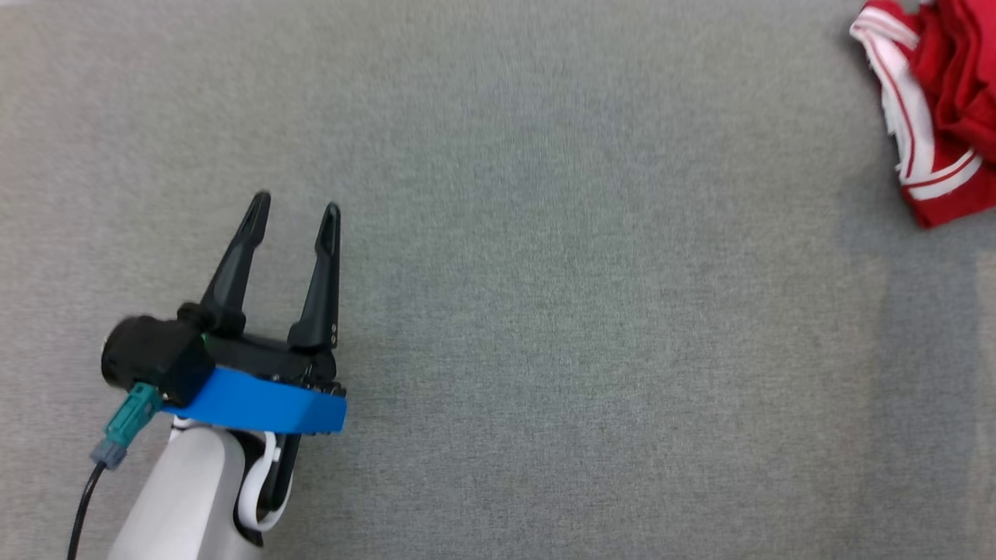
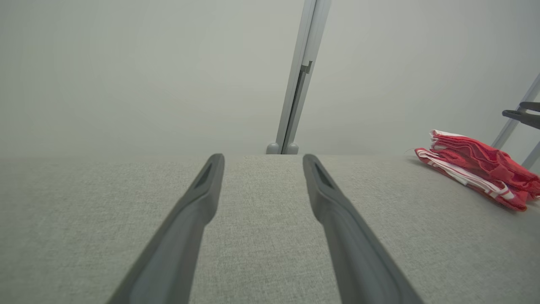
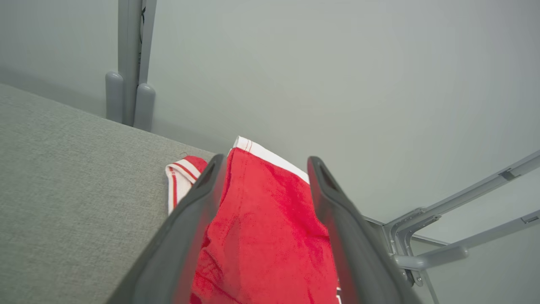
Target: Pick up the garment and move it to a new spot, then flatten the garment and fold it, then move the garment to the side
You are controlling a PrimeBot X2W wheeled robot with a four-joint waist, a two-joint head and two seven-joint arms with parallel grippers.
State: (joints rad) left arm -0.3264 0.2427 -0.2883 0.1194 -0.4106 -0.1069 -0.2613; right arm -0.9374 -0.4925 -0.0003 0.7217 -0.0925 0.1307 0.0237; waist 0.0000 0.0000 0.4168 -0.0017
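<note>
Left claw, head view: left claw (image 1: 297,204) hangs over the near-left part of the table (image 1: 545,327), with its jaws spread apart and bare grey cloth showing between them.
Count, head view: one claw, two dark fingers, one garment.
Garment, head view: red garment (image 1: 957,78) with white striped trim lies bunched on the far-right part of the table, cut off by the picture's edge. It is well apart from the left claw, across the table.
Left claw, left wrist view: left claw (image 2: 262,159) has its fingers wide apart, low over the table (image 2: 84,219).
Count, left wrist view: two own fingers, one garment, one upright post (image 2: 301,84) behind the table's far edge, two fingertips of the right claw (image 2: 512,108).
Garment, left wrist view: garment (image 2: 476,164) rests in a layered heap by the table's far edge. The right claw is just above it and not touching it.
Right claw, right wrist view: right claw (image 3: 265,159) has its jaws apart, clamping nothing.
Count, right wrist view: two fingers, one garment, one post (image 3: 130,63), two slanted bars (image 3: 464,198) beyond the table.
Garment, right wrist view: garment (image 3: 261,219) shows in the gap between the fingers, on the table (image 3: 63,177) at its far edge. Whether the fingers touch it, I cannot tell.
</note>
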